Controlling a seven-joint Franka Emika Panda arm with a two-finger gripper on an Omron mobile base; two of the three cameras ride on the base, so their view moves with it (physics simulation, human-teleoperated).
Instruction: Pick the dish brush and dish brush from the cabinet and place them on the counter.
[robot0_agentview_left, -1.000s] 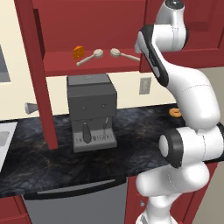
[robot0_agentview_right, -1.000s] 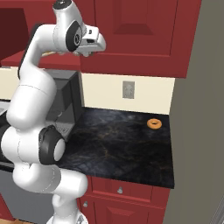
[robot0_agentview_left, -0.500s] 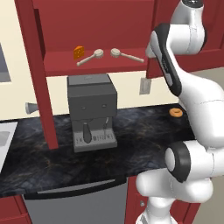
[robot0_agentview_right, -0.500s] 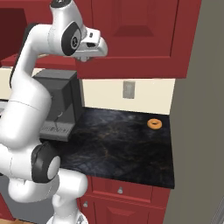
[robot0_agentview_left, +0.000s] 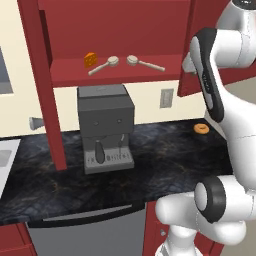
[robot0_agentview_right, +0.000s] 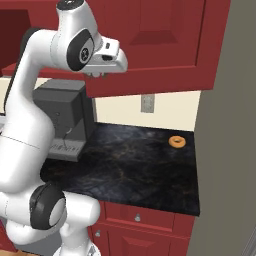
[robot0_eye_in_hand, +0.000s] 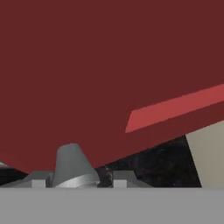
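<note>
Two pale beige dish brushes lie on the red shelf of the open cabinet (robot0_agentview_left: 120, 75): one dish brush (robot0_agentview_left: 105, 66) left, the other dish brush (robot0_agentview_left: 145, 63) right, heads close together. My gripper (robot0_agentview_left: 188, 64) is to their right, at the edge of the cabinet's swung-out right door (robot0_agentview_left: 200, 30). In the hand view my gripper (robot0_eye_in_hand: 82, 180) straddles the door's silver knob (robot0_eye_in_hand: 72, 166), open, with a small gap beside the knob. From the right base view my gripper (robot0_agentview_right: 100, 74) sits against the red door (robot0_agentview_right: 150, 45). The black counter (robot0_agentview_left: 165, 155) lies below.
A small orange block (robot0_agentview_left: 90, 59) sits left of the brushes. A dark grey coffee machine (robot0_agentview_left: 105, 125) stands on the counter under the shelf. An orange ring (robot0_agentview_left: 201, 128) lies far right. The left door (robot0_agentview_left: 47, 85) hangs open. A wall socket (robot0_agentview_left: 166, 98) is behind.
My arm has swung to the right and the hand has shifted a little rightwards at the right door. The jaws have spread around the knob. The brushes have not moved.
</note>
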